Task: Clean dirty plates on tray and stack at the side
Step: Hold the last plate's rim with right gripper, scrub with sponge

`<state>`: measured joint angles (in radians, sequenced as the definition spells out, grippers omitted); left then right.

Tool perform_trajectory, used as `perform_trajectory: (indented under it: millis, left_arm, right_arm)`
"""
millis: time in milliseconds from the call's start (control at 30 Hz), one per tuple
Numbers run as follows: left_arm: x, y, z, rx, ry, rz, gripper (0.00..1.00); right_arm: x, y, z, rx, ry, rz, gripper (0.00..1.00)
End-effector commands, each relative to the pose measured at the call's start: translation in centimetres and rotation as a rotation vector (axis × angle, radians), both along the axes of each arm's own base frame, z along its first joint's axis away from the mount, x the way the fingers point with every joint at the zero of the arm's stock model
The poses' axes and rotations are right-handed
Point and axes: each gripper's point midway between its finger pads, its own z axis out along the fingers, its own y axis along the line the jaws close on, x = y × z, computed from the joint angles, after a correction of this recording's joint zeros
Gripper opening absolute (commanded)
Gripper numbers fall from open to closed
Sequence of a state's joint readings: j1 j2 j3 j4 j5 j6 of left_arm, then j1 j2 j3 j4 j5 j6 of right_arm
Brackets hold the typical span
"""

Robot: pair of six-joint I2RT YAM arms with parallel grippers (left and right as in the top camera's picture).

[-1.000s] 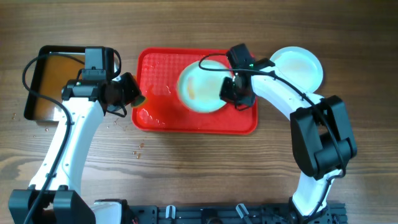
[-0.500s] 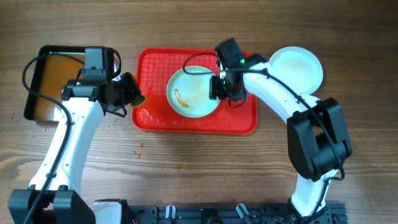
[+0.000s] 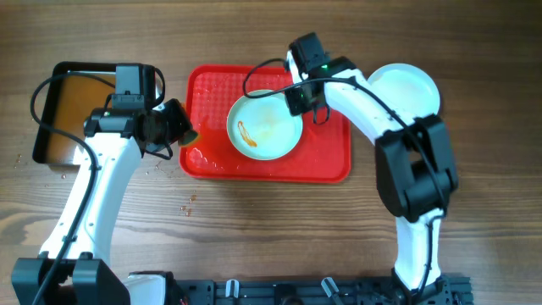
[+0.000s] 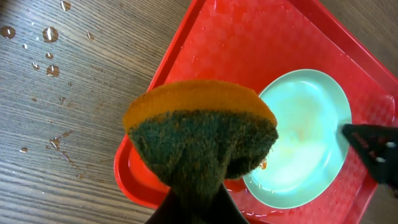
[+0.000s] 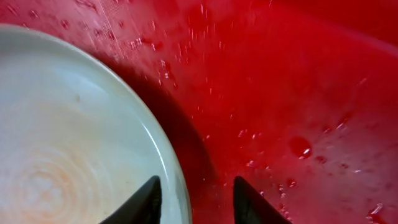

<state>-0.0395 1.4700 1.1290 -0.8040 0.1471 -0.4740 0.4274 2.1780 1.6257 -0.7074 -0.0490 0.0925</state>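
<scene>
A pale plate (image 3: pixel 267 135) with an orange-brown smear lies flat on the red tray (image 3: pixel 212 93). My right gripper (image 3: pixel 302 95) hovers at the plate's far right rim, open. In the right wrist view its fingers (image 5: pixel 146 202) straddle the rim of the plate (image 5: pixel 68 137) over the wet tray (image 5: pixel 298 93), gripping nothing. My left gripper (image 3: pixel 174 123) sits at the tray's left edge, shut on a green-and-yellow sponge (image 4: pixel 199 143). From the left wrist, the plate (image 4: pixel 305 137) shows beyond the sponge. A second plate (image 3: pixel 406 89) rests on the table right of the tray.
A black tray (image 3: pixel 76 110) of brownish water stands at the far left. Water drops (image 4: pixel 50 34) and crumbs dot the wood left of the red tray. The right arm's cable (image 3: pixel 254 80) loops over the plate's far edge.
The plate, held tilted by my right gripper a second ago, now lies flat on the tray. The right gripper has let go and shifted to the far rim. The left arm is still.
</scene>
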Motion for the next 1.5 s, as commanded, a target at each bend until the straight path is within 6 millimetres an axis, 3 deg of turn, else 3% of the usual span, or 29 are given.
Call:
perform_trajectory:
  millis: [0, 233, 400, 467, 500, 867, 1033, 1167, 1333, 1467]
  left_arm:
    - [-0.1, 0.0, -0.3, 0.003, 0.008, 0.004, 0.07]
    - [-0.1, 0.0, -0.3, 0.003, 0.01, 0.004, 0.06]
    - [-0.2, -0.2, -0.4, -0.004, 0.012, 0.001, 0.06]
    - [-0.2, -0.3, -0.3, -0.014, 0.013, -0.004, 0.06]
    - [-0.2, -0.4, -0.3, -0.019, 0.012, -0.006, 0.06]
    - [1.4, -2.0, 0.2, -0.066, -0.05, -0.046, 0.04]
    - [2.6, -5.5, -1.8, -0.077, -0.048, -0.136, 0.04]
    - [2.9, -7.4, -4.5, -0.073, -0.003, -0.182, 0.04]
    - [2.7, -7.7, -7.2, -0.066, 0.063, -0.189, 0.04]
    - [3.0, -7.8, -8.3, -0.065, 0.073, -0.19, 0.04]
  right_arm:
    - [-0.9, 0.6, 0.0, 0.039, 0.051, -0.006, 0.36]
    - [-1.8, 0.9, -0.6, 0.073, 0.116, -0.072, 0.32]
    - [-2.8, -0.3, -2.5, 0.038, 0.191, -0.209, 0.25]
    - [-3.7, 0.1, -2.5, 0.061, 0.237, -0.227, 0.08]
    - [-4.0, 0.2, -2.5, 0.066, 0.255, -0.251, 0.04]
    - [-6.8, 4.6, -2.5, 0.097, 0.311, -0.323, 0.04]
    - [-7.5, 5.5, -2.5, 0.111, 0.338, -0.421, 0.04]
    - [-7.1, 5.7, -2.4, 0.123, 0.327, -0.442, 0.04]
    - [-6.0, 6.4, -2.2, 0.171, 0.301, -0.496, 0.04]
    - [-6.1, 7.5, -1.9, 0.227, 0.33, -0.491, 0.04]
